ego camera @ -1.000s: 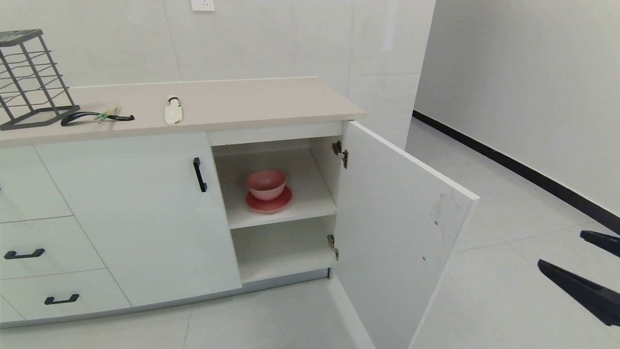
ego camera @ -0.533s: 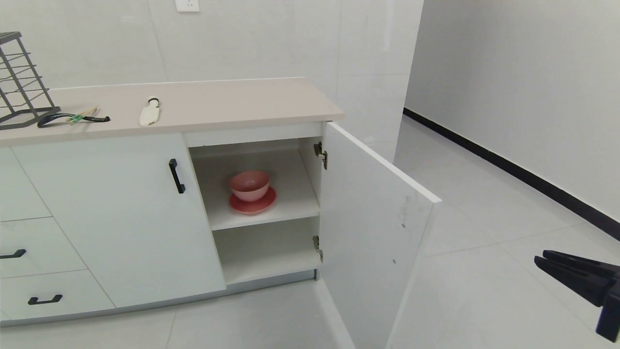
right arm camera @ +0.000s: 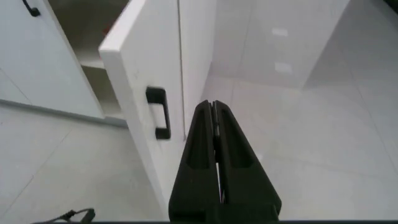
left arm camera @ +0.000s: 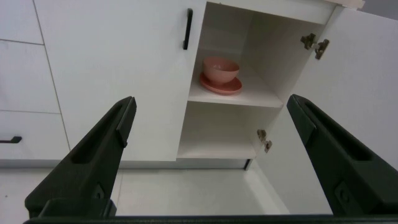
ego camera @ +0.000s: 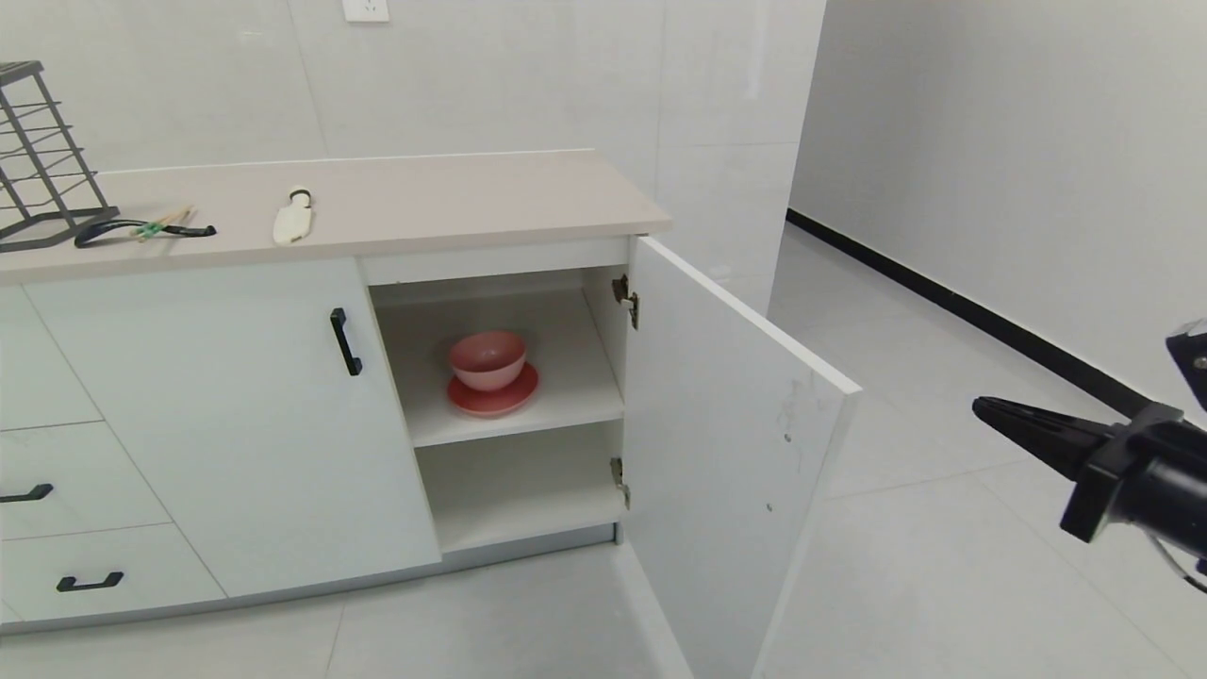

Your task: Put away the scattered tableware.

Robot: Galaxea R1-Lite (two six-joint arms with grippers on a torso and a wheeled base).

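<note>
now right gripper (ego camera: 990,410) as high as before, pinched together and empty; left gripper (left arm camera: 211,102) spread wide, empty too

A kitchen: beige countertop (ego camera: 453,198) over white cabinets (ego camera: 217,415) and drawers (ego camera: 57,453), tiled wall (ego camera: 519,75), pink bowl (ego camera: 487,356) on a shelf (ego camera: 570,407).

The beige worktop (ego camera: 424,203) carries a wire rack (ego camera: 42,160), a black ladle (ego camera: 141,229) together with chopsticks (ego camera: 162,223), and a white utensil (ego camera: 291,219). On the upper cabinet shelf (ego camera: 566,401) lies a red plate (ego camera: 493,398) with a pink bowl (ego camera: 487,358) on it.
</note>
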